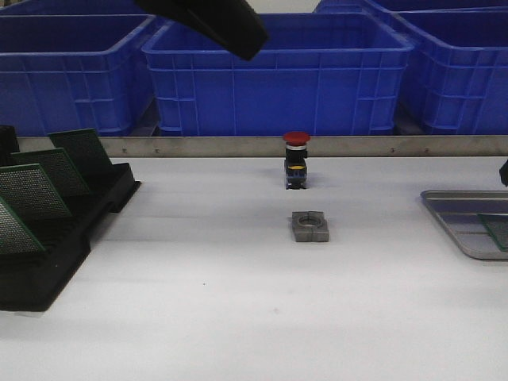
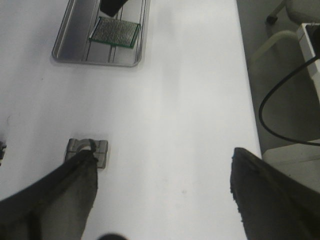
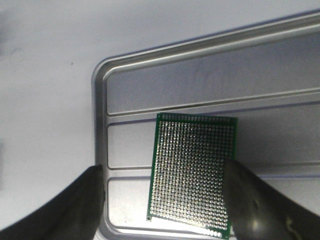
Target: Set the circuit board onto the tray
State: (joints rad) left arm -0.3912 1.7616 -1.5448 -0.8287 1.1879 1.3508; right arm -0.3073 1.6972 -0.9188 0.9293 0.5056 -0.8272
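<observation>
A green perforated circuit board (image 3: 192, 170) lies flat on the ribbed silver-grey tray (image 3: 200, 80), near one of its rounded corners. My right gripper (image 3: 165, 167) is open just above it, one finger over the tray rim and the other over the board's edge. In the front view the tray (image 1: 464, 210) sits at the table's right edge with the board (image 1: 500, 230) partly cut off. The left wrist view shows the tray (image 2: 75, 45) and board (image 2: 115, 32) from afar. My left gripper (image 2: 162, 155) hangs open and empty high over the table's middle.
A black slotted rack (image 1: 55, 262) holding several green boards (image 1: 32, 190) stands at the left. A red push button (image 1: 296, 159) and a grey metal block (image 1: 309, 226) sit mid-table. Blue crates (image 1: 278, 71) line the back. A black cable (image 2: 280, 100) hangs past the table edge.
</observation>
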